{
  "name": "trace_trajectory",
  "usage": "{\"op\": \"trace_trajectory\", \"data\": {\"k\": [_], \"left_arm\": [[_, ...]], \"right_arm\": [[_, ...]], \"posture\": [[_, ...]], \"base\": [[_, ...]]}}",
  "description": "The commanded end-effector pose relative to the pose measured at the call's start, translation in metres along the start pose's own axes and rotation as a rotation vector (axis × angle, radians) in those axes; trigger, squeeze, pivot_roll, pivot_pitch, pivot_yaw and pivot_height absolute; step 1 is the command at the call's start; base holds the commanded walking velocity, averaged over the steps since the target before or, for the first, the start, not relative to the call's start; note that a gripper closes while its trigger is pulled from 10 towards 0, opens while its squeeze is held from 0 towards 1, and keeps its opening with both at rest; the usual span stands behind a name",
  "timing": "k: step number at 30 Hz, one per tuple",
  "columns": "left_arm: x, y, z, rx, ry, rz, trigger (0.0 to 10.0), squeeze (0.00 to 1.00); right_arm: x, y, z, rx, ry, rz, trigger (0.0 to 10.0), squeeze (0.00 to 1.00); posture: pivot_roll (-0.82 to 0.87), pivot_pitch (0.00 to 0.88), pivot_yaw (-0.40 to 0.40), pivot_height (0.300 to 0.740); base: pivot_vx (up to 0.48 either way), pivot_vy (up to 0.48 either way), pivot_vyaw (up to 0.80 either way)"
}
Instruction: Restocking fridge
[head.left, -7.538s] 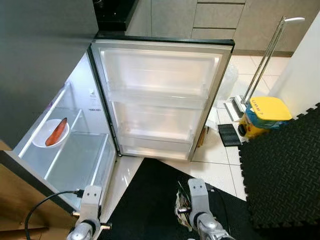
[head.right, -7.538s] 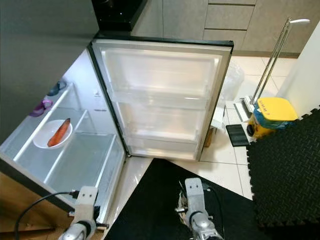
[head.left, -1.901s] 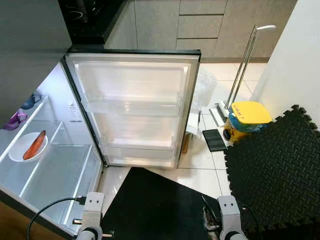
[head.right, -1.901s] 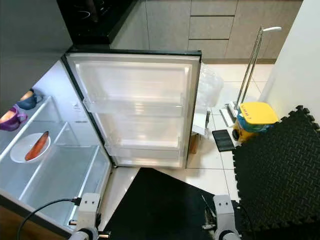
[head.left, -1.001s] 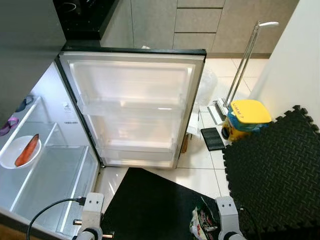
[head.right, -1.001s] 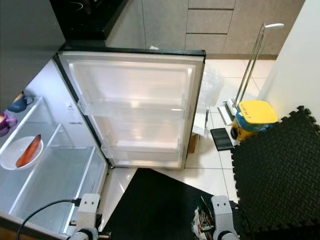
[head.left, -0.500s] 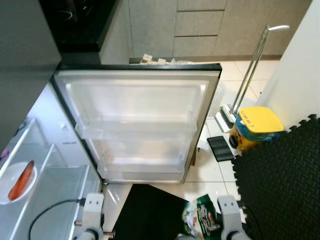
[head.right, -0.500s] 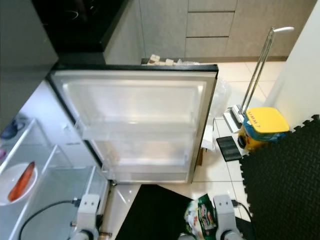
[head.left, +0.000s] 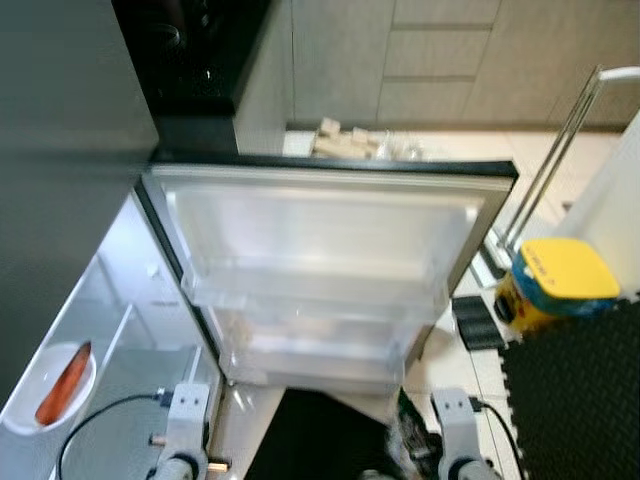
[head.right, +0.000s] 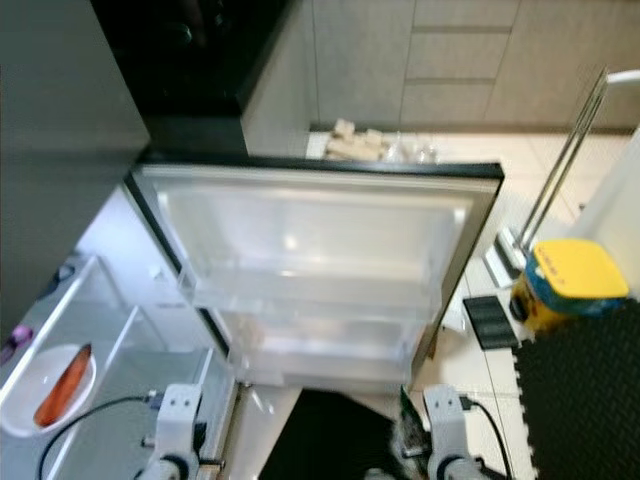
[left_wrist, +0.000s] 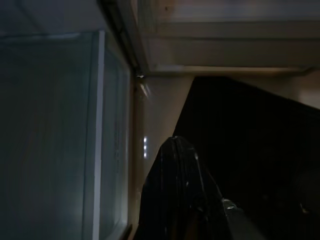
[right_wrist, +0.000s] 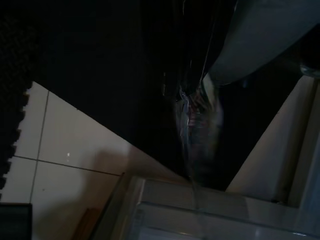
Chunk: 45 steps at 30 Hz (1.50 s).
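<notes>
My right gripper (right_wrist: 192, 107) pinches a thin snack packet (right_wrist: 197, 130) low before the open fridge door (head.left: 320, 240); the left gripper (left_wrist: 175, 200) hangs idle, its fingers too dark to judge. I fear the limp packet could slip, or snag the door shelf's (head.left: 310, 295) front edge.

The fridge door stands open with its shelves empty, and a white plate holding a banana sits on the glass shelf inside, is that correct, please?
Not quite. The fridge door is open with empty shelves, but the white plate inside holds a long orange piece of food, not a banana, as the left eye view shows.
</notes>
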<state>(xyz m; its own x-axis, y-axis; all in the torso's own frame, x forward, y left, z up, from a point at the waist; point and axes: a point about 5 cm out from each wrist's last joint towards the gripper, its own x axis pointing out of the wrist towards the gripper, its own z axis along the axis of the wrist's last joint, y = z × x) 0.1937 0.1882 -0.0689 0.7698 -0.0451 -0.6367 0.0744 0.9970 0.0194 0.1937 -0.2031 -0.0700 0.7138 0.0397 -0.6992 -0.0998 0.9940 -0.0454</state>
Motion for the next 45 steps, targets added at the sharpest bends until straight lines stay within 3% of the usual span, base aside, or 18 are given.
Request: {"op": "trace_trajectory", "data": {"k": [1,8,16,25,31,42,45], "left_arm": [[-0.003,-0.004,-0.007,-0.003,0.021,-0.004,10.0,0.00],[-0.002,-0.005,-0.005,-0.003,0.010,-0.014,10.0,0.00],[0.000,-0.001,-0.001,0.063,0.010,-0.035,10.0,0.00],[-0.005,0.015,-0.005,0.006,0.023,0.006,10.0,0.00],[-0.008,0.017,-0.008,0.046,0.014,0.001,10.0,0.00],[-0.008,0.013,-0.007,0.035,-0.011,0.011,10.0,0.00],[-0.009,0.010,-0.001,0.077,-0.077,-0.054,10.0,0.00]], "right_arm": [[-0.002,-0.002,-0.003,-0.006,0.001,-0.005,10.0,0.00],[-0.002,-0.001,-0.003,-0.009,-0.003,0.005,10.0,0.00],[-0.002,0.002,-0.005,-0.011,0.010,0.010,10.0,0.00],[-0.002,0.004,-0.008,-0.016,0.019,0.013,10.0,0.00],[-0.001,0.011,-0.001,0.006,-0.030,0.129,10.0,0.00],[0.007,0.013,0.025,0.065,-0.090,0.190,10.0,0.00],[0.006,0.014,0.034,0.035,-0.162,0.261,10.0,0.00]], "posture": [[-0.16,0.089,0.017,0.740],[-0.16,0.091,0.019,0.740],[-0.16,0.095,0.025,0.740],[-0.16,0.092,0.025,0.740],[-0.17,0.087,0.025,0.740],[-0.18,0.075,0.018,0.740],[-0.18,0.071,0.015,0.740]], "base": [[0.000,0.000,0.00],[0.000,0.000,0.00],[0.000,-0.120,0.00],[0.000,-0.213,0.00],[0.000,0.000,0.00],[0.000,0.000,0.00],[0.000,0.000,0.00]]}}
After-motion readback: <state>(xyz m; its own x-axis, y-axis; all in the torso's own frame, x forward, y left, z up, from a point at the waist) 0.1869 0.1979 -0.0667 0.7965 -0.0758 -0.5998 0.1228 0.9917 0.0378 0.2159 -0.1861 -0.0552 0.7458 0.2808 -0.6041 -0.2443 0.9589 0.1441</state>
